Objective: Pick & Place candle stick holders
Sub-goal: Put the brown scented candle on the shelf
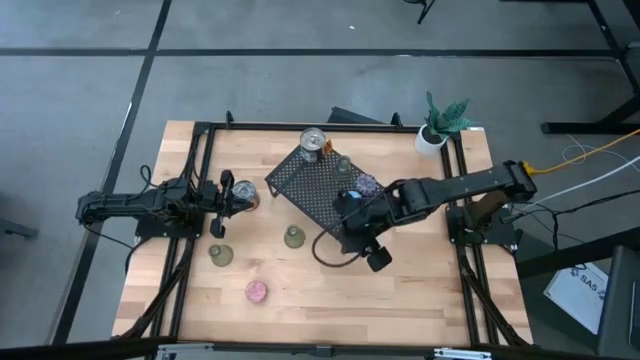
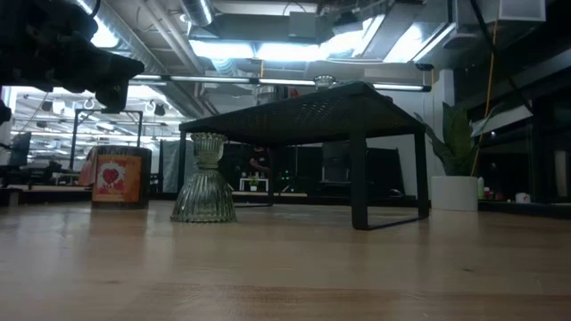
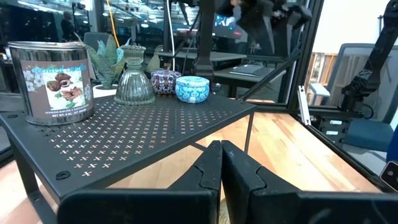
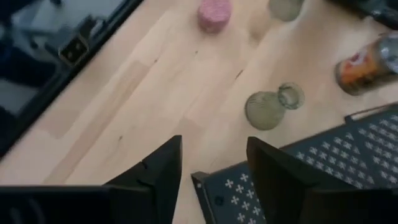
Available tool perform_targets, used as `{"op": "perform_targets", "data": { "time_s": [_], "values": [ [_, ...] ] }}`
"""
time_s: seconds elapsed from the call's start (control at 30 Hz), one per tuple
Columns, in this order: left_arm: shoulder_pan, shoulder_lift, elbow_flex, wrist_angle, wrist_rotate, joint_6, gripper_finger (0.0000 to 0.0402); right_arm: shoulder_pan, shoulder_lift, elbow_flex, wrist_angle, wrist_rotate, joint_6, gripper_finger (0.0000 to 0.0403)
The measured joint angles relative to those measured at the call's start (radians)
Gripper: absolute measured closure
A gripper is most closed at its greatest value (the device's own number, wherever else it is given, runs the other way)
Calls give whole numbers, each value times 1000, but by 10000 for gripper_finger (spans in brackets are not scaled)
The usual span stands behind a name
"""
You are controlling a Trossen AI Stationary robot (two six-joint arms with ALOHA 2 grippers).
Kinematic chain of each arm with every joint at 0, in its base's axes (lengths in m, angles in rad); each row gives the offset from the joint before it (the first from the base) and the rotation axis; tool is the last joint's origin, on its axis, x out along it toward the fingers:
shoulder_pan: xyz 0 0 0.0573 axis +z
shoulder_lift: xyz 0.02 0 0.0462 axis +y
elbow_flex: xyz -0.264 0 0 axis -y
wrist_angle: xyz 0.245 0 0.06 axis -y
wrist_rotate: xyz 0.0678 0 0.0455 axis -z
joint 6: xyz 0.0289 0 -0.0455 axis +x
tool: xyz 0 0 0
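A black perforated rack point(image 1: 305, 180) stands mid-table. On it sit a blue holder point(image 3: 191, 88), a purple holder point(image 3: 165, 82), an olive-green glass holder point(image 3: 134, 78) and a tin can point(image 3: 53, 78). On the wood stand two more olive holders point(image 1: 294, 237) point(image 1: 220, 255) and a pink holder point(image 1: 256, 291). My right gripper point(image 4: 214, 165) hangs open over the rack's near corner, slanting down, with nothing between its fingers. My left gripper point(image 3: 222, 165) is shut and level at the table's left, pointing at the rack.
An orange can point(image 1: 243, 193) stands beside my left gripper. A white pot with a green plant point(image 1: 432, 135) sits at the far right corner. Black frame rails run along both sides of the table. Bare wood lies toward the near edge.
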Motion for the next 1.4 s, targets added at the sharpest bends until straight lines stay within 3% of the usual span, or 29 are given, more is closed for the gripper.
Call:
{"op": "perform_targets", "data": {
  "time_s": [0.43, 0.73, 1.17, 1.4],
  "values": [
    [0, 0, 0, -2, 0, 0, 400, -137, -224, -297, 173, -3, 153, 285],
    [0, 0, 0, 0, 0, 0, 400, -219, -433, -513, 259, -3, 176, 333],
    [0, 22, 0, -1, -2, 0, 400, -245, -703, -795, 405, -35, 179, 343],
    [0, 23, 0, 0, -2, 0, 400, -307, -850, -934, 533, -117, 266, 349]
  ]
}}
